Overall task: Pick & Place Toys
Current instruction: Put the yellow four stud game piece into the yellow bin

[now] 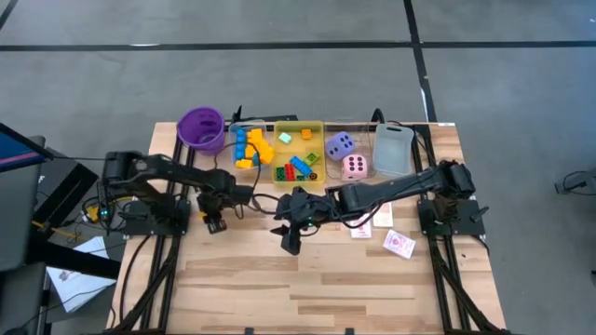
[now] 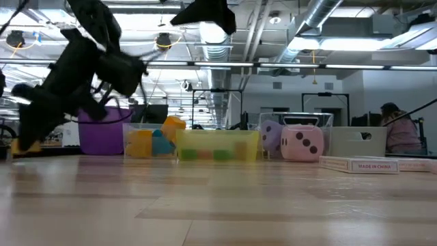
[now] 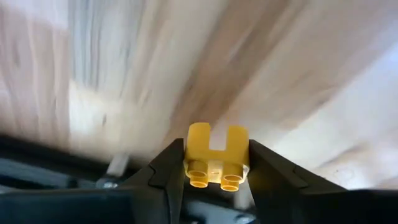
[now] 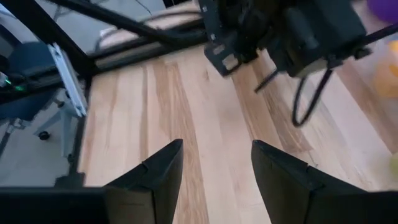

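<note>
My left gripper (image 1: 215,223) is over the table's left middle, shut on a small yellow building block (image 3: 216,155). My right gripper (image 1: 290,242) is open and empty over the table's middle. More blocks fill a clear tray (image 1: 248,149) and a yellow tray (image 1: 299,156) at the far side. A purple die (image 1: 339,145) and a pink die (image 1: 354,167) sit in a clear bin right of the yellow tray. Red-patterned cards (image 1: 399,244) lie flat at the right. My left gripper pinches the yellow block's two opposite sides (image 3: 189,163) between its two fingers. The block's studs face the camera and its notched end points away from the gripper. The block is lifted clear of the table.
A round purple cup (image 1: 201,127) stands at the far left. A clear grey tray (image 1: 393,149) lies at the far right. Bare wood lies along the near half of the table (image 1: 326,288). A person (image 2: 399,133) sits in the room beyond.
</note>
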You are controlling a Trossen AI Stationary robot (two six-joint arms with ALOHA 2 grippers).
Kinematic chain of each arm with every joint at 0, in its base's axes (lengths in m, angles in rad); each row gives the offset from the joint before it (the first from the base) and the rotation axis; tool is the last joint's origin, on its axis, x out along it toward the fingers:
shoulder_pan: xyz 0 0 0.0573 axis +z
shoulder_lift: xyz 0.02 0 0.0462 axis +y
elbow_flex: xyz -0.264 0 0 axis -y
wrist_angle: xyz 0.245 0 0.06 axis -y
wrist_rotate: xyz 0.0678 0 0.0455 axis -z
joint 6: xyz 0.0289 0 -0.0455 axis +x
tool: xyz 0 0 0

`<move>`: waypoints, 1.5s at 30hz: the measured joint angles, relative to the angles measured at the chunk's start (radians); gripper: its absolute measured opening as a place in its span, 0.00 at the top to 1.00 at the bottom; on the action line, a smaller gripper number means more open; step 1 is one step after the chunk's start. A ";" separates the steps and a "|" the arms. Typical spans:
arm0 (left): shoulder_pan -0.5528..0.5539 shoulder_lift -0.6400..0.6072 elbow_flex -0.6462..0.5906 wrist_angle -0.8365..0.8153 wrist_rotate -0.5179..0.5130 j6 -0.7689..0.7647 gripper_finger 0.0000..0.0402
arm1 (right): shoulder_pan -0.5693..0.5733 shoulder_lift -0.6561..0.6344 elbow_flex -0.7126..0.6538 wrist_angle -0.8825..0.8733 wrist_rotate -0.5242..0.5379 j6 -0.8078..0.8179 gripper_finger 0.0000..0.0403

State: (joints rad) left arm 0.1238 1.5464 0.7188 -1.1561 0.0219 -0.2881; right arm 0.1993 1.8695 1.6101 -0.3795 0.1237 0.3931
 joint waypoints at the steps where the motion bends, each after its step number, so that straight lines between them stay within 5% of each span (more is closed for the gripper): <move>1: 0.000 -0.026 0.004 0.015 0.012 -0.003 0.67 | 0.000 0.000 0.016 -0.016 0.000 0.000 0.54; 14: 0.000 -0.411 0.005 0.462 0.092 -0.091 0.67 | -0.036 0.000 0.369 -0.272 0.005 -0.107 0.54; 22: 0.000 -0.510 0.006 0.871 0.079 -0.112 0.67 | -0.051 -0.002 0.608 -0.385 0.067 -0.222 0.54; 30: 0.004 -0.464 0.006 1.281 -0.020 -0.132 0.66 | -0.050 0.000 0.661 -0.441 0.069 -0.299 0.54; 34: 0.037 -0.416 0.005 1.354 -0.110 -0.177 0.66 | -0.051 0.000 0.659 -0.474 0.069 -0.285 0.54; 45: 0.196 -0.092 0.005 1.666 -0.180 -0.188 0.64 | -0.048 0.000 0.651 -0.479 0.069 -0.259 0.54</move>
State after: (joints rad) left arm 0.3195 1.4540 0.7239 0.5096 -0.1581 -0.4759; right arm 0.1517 1.8698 2.2616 -0.8580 0.1925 0.1342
